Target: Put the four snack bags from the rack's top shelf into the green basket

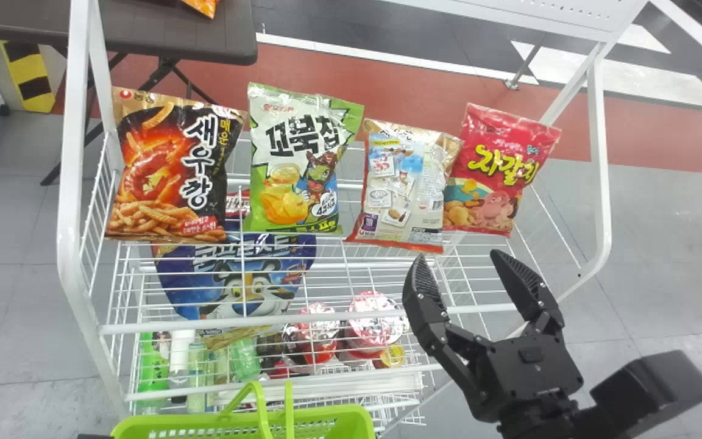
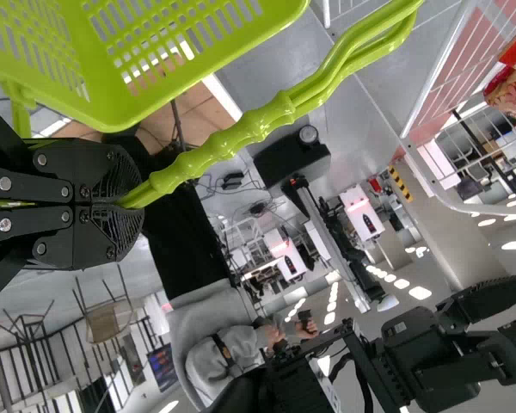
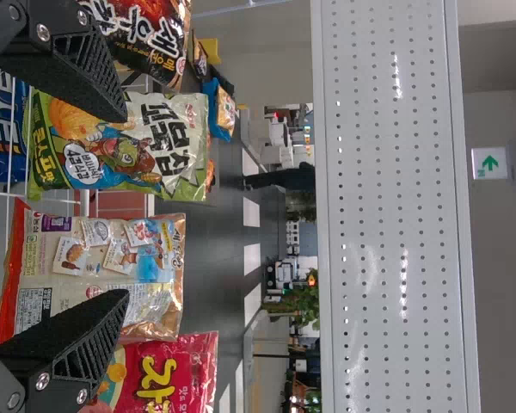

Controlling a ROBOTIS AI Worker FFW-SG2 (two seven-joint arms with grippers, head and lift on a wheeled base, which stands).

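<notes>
Clearly crinkly, glossy snack bags (image 1: 296, 161) — right claw (image 1: 457, 255) ridged, apart; left claw (image 2: 125, 205) clamped on knobbly green basket handle (image 2: 245, 129).

Bright, even indoor light; glare on glossy bags (image 1: 305, 160).

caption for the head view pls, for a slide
Four snack bags stand in a row on the rack's top shelf, the right gripper's jaws open before them, the green basket below.
</notes>
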